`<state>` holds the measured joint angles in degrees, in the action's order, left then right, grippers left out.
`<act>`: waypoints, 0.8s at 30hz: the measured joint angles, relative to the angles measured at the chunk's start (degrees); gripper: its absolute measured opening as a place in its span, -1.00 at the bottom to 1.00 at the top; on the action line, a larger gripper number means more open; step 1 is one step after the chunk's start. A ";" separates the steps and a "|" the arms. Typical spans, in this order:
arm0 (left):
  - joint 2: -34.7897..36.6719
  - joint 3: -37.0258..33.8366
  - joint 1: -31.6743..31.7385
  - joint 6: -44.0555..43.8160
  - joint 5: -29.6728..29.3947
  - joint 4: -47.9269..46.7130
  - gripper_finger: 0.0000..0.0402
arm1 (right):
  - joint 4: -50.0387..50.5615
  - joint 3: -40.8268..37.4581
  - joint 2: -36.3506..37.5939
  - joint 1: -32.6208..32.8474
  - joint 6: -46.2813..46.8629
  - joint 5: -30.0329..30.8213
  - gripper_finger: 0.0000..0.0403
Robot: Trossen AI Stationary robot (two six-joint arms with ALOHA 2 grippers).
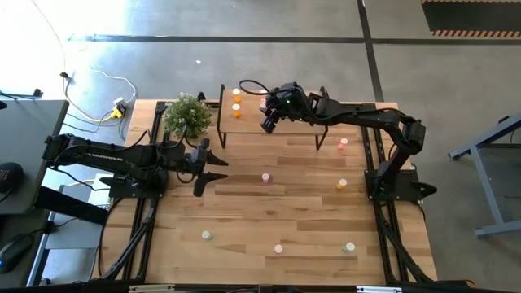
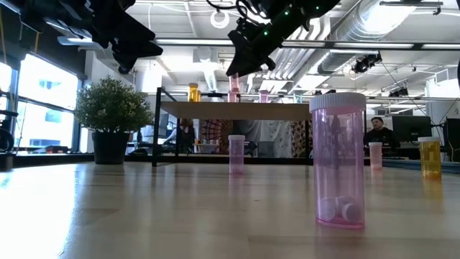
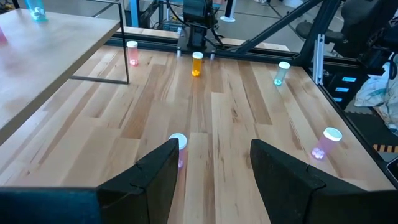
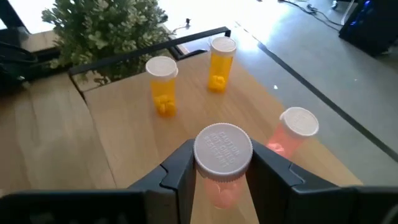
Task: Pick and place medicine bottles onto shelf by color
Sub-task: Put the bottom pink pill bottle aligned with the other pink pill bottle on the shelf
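high view: right gripper (image 1: 269, 122) is over the shelf (image 1: 285, 130), fingers clamped on a light pink bottle (image 4: 222, 163) just under its white cap, held upright above the shelf top. already on the shelf: two orange bottles (image 4: 161, 84) side by side near the plant (image 1: 186, 114) end, and one pink bottle (image 4: 293, 130) standing just beside the held one, plus a teal and a purple one toward the other end. so two orange, one teal, one purple and one pink look placed, and a second pink is about to join it by my read. left on the table: six bottles i can count, e.g. a pink one mid-table (image 1: 265, 177), an orange one (image 1: 341, 185) and a pale green one (image 1: 349, 246). left gripper (image 1: 213, 172) hangs over the table beside the plant, fingers apart, holding nothing. nearly half done.
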<state>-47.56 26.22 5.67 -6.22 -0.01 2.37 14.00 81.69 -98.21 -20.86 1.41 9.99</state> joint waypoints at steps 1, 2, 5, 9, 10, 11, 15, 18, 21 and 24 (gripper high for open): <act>0.01 0.00 0.00 0.00 0.00 0.00 -0.05 | 0.21 0.00 0.00 0.37 -0.17 0.76 -0.44; -0.01 0.00 0.00 0.00 0.00 0.00 -0.05 | 0.44 0.00 0.00 0.76 -0.22 1.60 -0.44; -0.01 0.00 0.00 -0.07 0.00 0.01 -0.05 | 2.35 -0.02 0.00 1.93 -0.32 3.70 -0.44; 0.00 0.00 0.00 -0.15 0.00 0.01 -0.05 | 3.67 -0.02 0.00 3.24 -0.32 3.99 -0.44; 0.00 0.00 0.00 -0.15 0.00 0.01 -0.05 | 3.80 -0.02 0.00 3.58 -0.37 3.99 -0.44; 0.00 0.00 0.00 -0.15 0.00 0.02 -0.05 | 3.84 -0.02 0.00 3.85 -0.70 3.99 -0.44; -0.01 0.00 0.00 -0.17 0.00 0.00 -0.05 | 3.89 -0.02 0.04 4.45 -1.68 3.99 -0.44; 0.01 0.00 0.00 -0.17 0.00 0.00 -0.05 | 4.12 -0.02 0.30 4.52 -2.12 3.99 -0.44; -0.01 0.00 0.00 -0.17 0.00 0.00 -0.05 | 3.94 -0.02 0.39 4.48 -2.86 3.98 -0.44; -0.01 0.00 0.00 -0.04 0.00 0.00 -0.05 | 0.75 -0.11 0.39 4.13 -2.83 2.50 -0.44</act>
<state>-47.57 26.22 5.67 -6.25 -0.01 2.37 14.75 81.58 -97.82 -16.73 -1.42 12.49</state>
